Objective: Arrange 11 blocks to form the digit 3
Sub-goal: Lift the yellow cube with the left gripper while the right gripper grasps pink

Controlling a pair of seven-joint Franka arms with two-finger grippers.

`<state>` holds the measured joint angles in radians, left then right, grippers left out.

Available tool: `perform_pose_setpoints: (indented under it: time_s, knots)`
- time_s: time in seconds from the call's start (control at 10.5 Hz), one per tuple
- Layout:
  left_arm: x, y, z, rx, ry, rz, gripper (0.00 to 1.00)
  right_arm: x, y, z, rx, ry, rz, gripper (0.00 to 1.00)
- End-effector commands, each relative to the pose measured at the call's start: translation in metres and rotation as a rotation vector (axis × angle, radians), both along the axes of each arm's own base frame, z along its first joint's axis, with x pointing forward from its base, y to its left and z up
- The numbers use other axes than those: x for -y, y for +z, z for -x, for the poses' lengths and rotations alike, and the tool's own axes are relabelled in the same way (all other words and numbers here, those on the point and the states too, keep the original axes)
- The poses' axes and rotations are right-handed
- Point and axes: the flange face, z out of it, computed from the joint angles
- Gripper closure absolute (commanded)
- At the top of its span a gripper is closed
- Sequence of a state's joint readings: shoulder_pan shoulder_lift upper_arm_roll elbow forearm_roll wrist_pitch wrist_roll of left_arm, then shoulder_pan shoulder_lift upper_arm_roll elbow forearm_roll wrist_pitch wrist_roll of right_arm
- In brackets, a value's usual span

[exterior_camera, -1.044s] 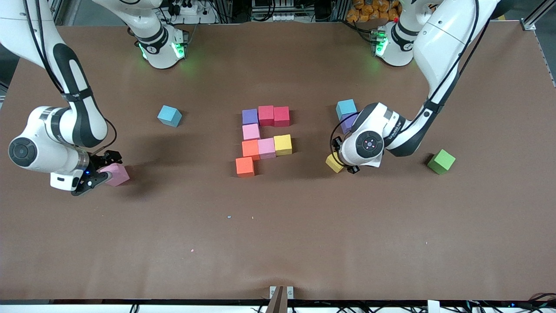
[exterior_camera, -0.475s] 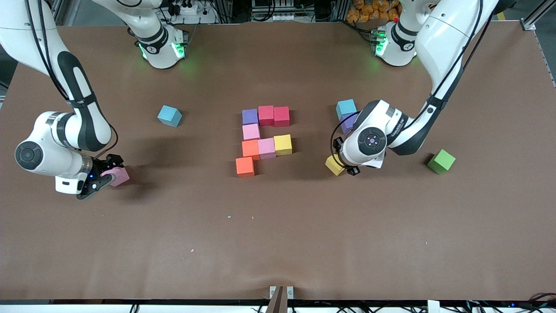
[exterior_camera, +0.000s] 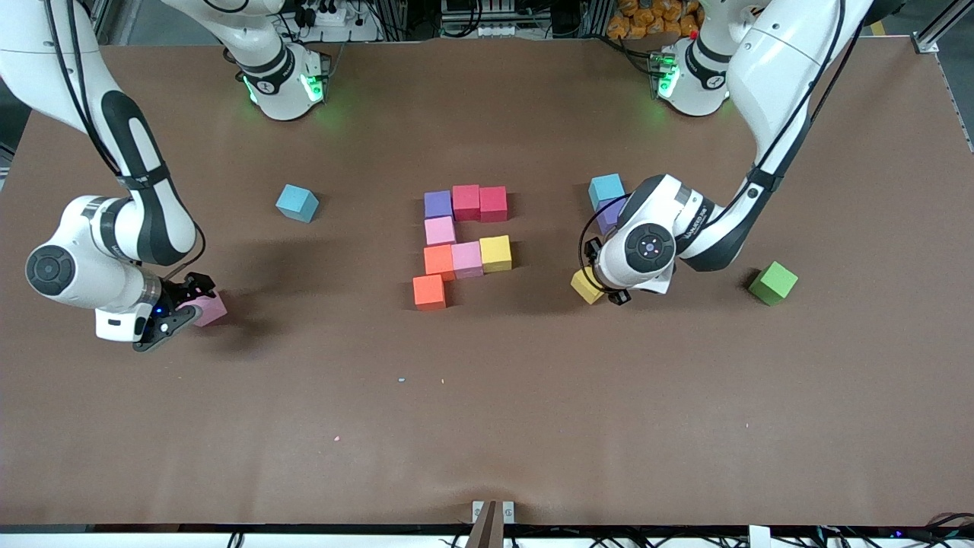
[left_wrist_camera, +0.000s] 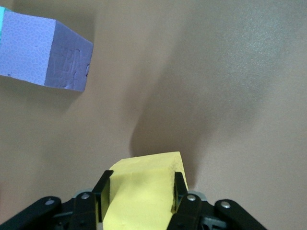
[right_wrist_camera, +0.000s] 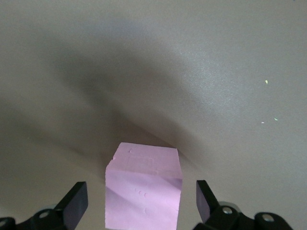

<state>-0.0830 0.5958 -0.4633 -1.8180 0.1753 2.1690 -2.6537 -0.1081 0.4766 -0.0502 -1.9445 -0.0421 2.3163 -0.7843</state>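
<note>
Eight blocks sit clustered mid-bench [exterior_camera: 487, 426]: purple block [exterior_camera: 437, 204] beside two red blocks [exterior_camera: 466, 201] [exterior_camera: 493, 203] in the row farthest from the front camera, a pink block [exterior_camera: 440, 230] just nearer than the purple, then a row of orange block [exterior_camera: 439, 261], pink [exterior_camera: 466, 259] and yellow [exterior_camera: 495, 253] touching, and a lone orange [exterior_camera: 429, 291] nearest the camera, touching the other orange at a corner.

Left hand [left_wrist_camera: 139, 196] is down at the bench toward the left arm's end, fingers [left_wrist_camera: 101, 190] clenched on a yellow cube [left_wrist_camera: 141, 191], pads pressed on both of its sides. A second purple cube [left_wrist_camera: 45, 55] lies near it, mostly hidden under the left arm in the front view, touching a light-blue cube [exterior_camera: 606, 189]. Green cube [exterior_camera: 773, 282] sits apart, further toward that end.

Right hand [right_wrist_camera: 141, 203] is low at the right arm's end, released, fingers [right_wrist_camera: 76, 201] spread either side of the third pink cube [right_wrist_camera: 144, 191] with gaps showing. Another light-blue cube [exterior_camera: 297, 202] lies between it and the cluster.
</note>
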Motion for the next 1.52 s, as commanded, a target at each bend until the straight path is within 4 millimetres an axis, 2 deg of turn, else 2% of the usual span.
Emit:
perform_pose_setpoints:
  time_s: [0.0,0.38,0.47,0.57,0.66,0.76,0.95,1.14,1.42]
  knots:
    - [0.001,0.010,0.001,0.015,-0.055,-0.011,1.00,0.006,-0.007,0.005,0.014,0.011,-0.006,0.00]
    - [0.002,0.014,-0.003,0.024,-0.075,0.000,1.00,0.004,-0.017,0.018,0.060,0.031,-0.002,0.00]
    - [0.002,0.015,-0.003,0.025,-0.097,0.005,1.00,0.005,-0.019,0.021,0.065,0.039,-0.003,0.15]
    - [0.004,0.017,-0.004,0.027,-0.124,0.015,1.00,0.007,-0.020,0.023,0.062,0.033,-0.004,0.38]
    - [0.005,0.022,-0.009,0.037,-0.144,0.030,1.00,0.008,-0.021,0.023,0.061,0.031,-0.004,0.63]
    - [0.011,0.023,-0.010,0.043,-0.162,0.040,1.00,0.014,-0.027,0.030,0.042,0.017,-0.012,0.98]
    - [0.020,0.025,-0.011,0.048,-0.178,0.047,1.00,0.005,-0.029,0.033,0.014,0.000,-0.034,1.00]
    - [0.025,0.028,-0.011,0.059,-0.224,0.055,1.00,-0.019,-0.020,0.034,-0.031,-0.131,-0.108,1.00]
    - [0.026,0.035,-0.019,0.075,-0.273,0.078,1.00,-0.059,-0.006,0.037,-0.100,-0.336,-0.098,1.00]
